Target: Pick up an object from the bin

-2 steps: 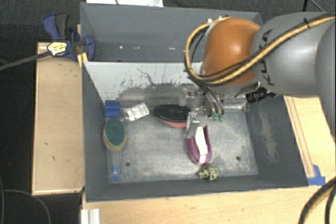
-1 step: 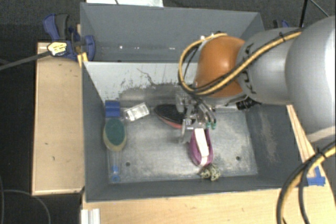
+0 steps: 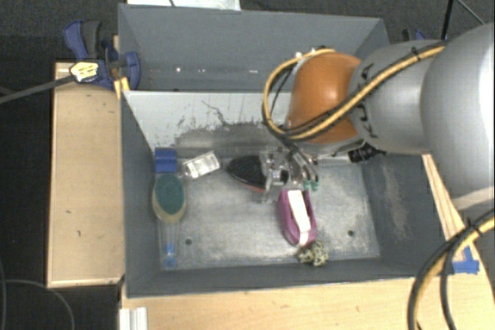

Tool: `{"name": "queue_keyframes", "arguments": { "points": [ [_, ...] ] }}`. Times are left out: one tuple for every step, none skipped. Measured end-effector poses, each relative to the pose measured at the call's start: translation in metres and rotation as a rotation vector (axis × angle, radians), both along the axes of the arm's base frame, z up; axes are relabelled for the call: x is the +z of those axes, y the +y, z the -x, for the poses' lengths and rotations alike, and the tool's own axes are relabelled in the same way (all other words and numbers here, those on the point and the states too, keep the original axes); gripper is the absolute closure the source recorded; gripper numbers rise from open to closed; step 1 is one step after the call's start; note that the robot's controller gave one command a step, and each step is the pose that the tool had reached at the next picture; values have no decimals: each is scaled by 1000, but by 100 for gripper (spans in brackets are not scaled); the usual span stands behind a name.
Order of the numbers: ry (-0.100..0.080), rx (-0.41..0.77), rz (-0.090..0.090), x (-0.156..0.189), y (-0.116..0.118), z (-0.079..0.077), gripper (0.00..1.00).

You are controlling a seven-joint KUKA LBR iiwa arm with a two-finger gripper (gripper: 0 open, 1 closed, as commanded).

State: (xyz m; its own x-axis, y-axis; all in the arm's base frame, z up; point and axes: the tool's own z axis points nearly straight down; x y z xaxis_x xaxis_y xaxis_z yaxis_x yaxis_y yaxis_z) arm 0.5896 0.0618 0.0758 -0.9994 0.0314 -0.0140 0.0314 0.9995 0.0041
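Gripper (image 3: 291, 180) sits at the upper end of a purple-and-white item (image 3: 297, 219) on the bin (image 3: 232, 50) floor; whether it is open or closed cannot be told. Black item (image 3: 244, 168) lies up-left of it.

The gripper (image 3: 289, 180) covers the right end of a dark oval thing (image 3: 243, 168) near the back wall of the bin (image 3: 232, 50). A small speckled lump (image 3: 312, 253) by the front wall is too small to identify.
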Motion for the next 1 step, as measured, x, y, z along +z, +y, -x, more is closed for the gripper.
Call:
{"name": "queue_keyframes", "arguments": {
  "points": [
    [4,-10,1,129,9,-3,100]
  ]
}}
